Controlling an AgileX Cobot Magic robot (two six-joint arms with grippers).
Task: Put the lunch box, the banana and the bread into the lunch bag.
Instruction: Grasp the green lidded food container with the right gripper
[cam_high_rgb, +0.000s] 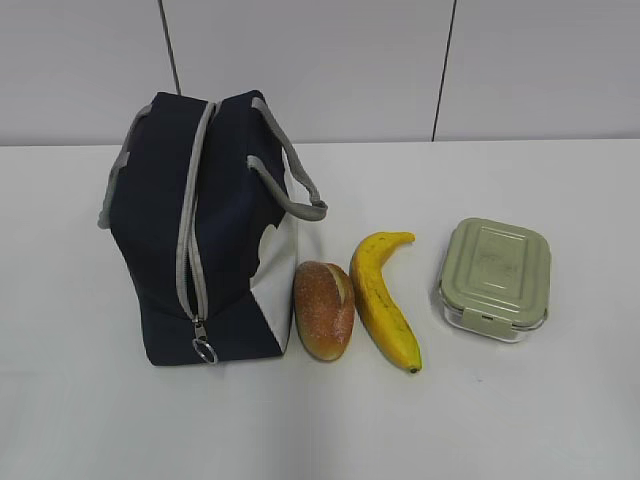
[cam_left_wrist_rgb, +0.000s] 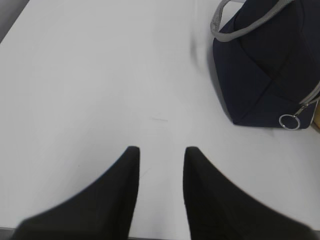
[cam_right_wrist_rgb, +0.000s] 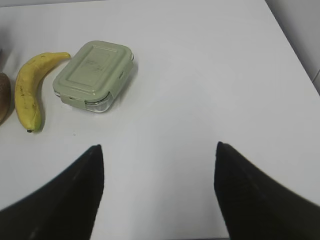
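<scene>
The navy lunch bag lies on the white table at the left, its grey zipper open with the ring pull at the near end. The bread, the banana and the lunch box with its sage-green lid lie in a row to its right. My left gripper is open and empty over bare table, left of the bag. My right gripper is wide open and empty, nearer than the lunch box and banana. Neither gripper shows in the exterior view.
The table meets a pale panelled wall behind. The bag's grey strap handles stick out toward the bread. The ring pull also shows in the left wrist view. A sliver of the bread shows at the right wrist view's left edge.
</scene>
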